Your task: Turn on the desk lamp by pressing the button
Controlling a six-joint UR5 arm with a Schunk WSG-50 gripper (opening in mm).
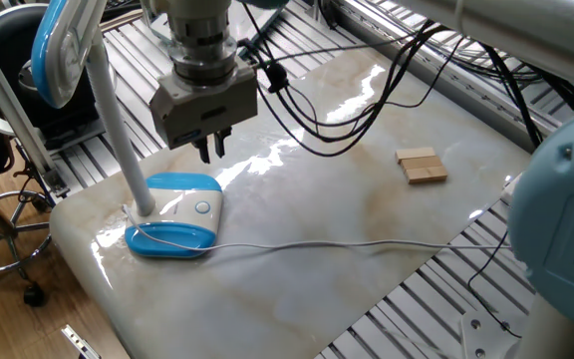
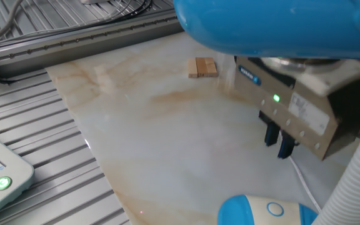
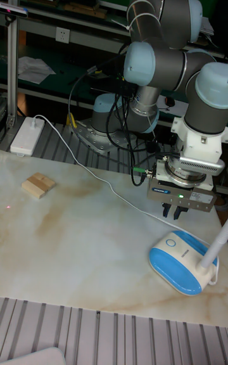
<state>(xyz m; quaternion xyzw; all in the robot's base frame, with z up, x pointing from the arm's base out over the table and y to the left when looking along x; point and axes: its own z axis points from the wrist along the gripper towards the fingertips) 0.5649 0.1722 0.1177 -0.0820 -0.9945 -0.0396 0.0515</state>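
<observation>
The lamp point(image 1: 172, 211) stood at one end of the marble counter point(image 1: 347, 214), its blue-and-white base flat on the surface, with the pale stem rising from the back of the base to the blue-rimmed head point(image 1: 60, 45) high above. The button point(image 1: 201, 207) sat on the white top of the base, toward the end farthest from the stem; in the tall fixed view it showed as a small ring point(image 3: 171, 243) on the far end of the base. A thin white cord point(image 1: 347, 242) ran from the base across the counter. The end effector point(image 1: 210, 146) hung above the counter just behind the base, apart from the button and touching nothing, fingers pointing down. In the other fixed view its two dark fingers point(image 2: 271, 134) showed side by side with a narrow gap between the tips, so they were slightly open and held nothing. A green light glowed on the end effector's body. Well apart from the lamp, a small wooden block point(image 1: 422, 166) lay on the counter. Black cables looped from the arm over the counter's far side.
</observation>
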